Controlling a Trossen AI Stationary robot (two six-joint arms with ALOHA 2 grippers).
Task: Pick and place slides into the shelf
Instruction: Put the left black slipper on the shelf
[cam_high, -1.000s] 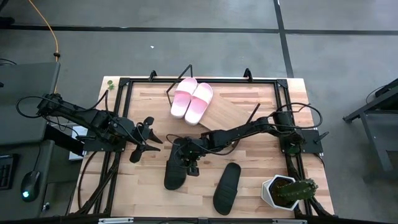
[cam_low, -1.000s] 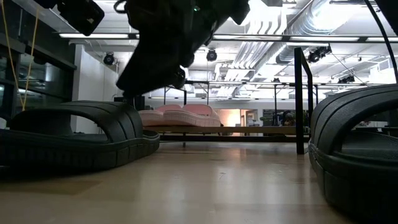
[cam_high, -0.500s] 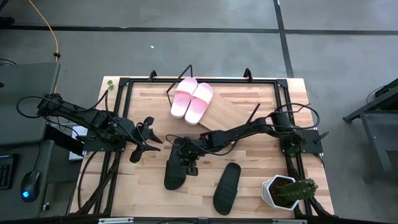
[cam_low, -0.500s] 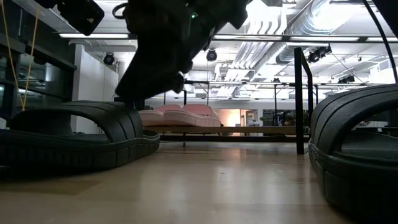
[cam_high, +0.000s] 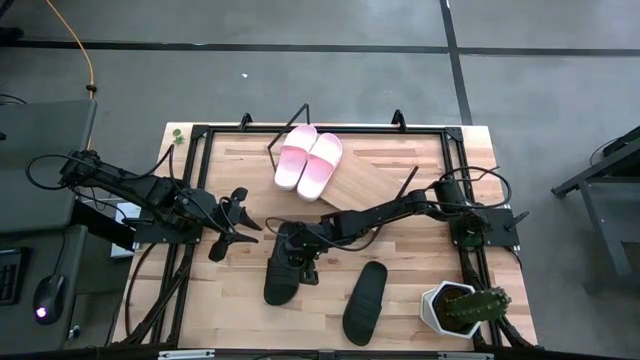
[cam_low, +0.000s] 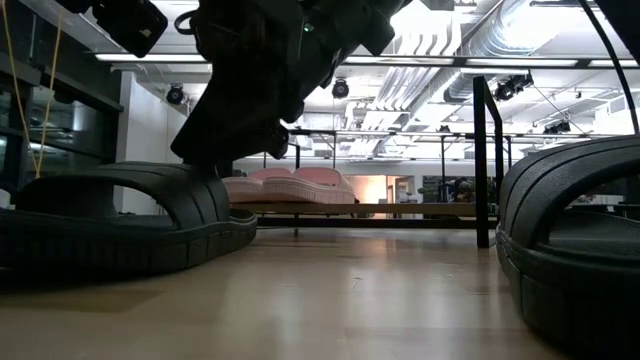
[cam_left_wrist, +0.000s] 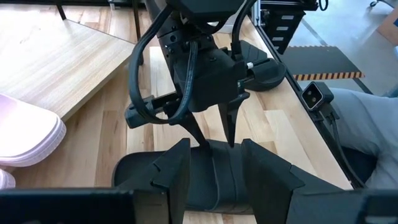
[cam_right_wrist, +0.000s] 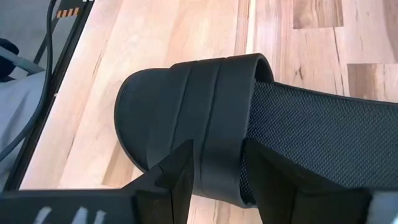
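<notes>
wooden table (cam_high: 400, 290) carries 2 black slides (cam_high: 365, 302), shelf (cam_high: 362, 180), potted cactus (cam_high: 462, 308).

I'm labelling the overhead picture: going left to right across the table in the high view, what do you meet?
Left gripper → black slide under the right gripper → pink slides on the shelf → second black slide → potted cactus.

1. An open industrial lab or workshop hall is housing the rig.
2. Exposed ducts (cam_low: 470, 60) and strip lights (cam_low: 160, 57) are running across the ceiling.
3. A grey concrete floor (cam_high: 300, 80) is surrounding the black-framed wooden table (cam_high: 240, 290).
</notes>
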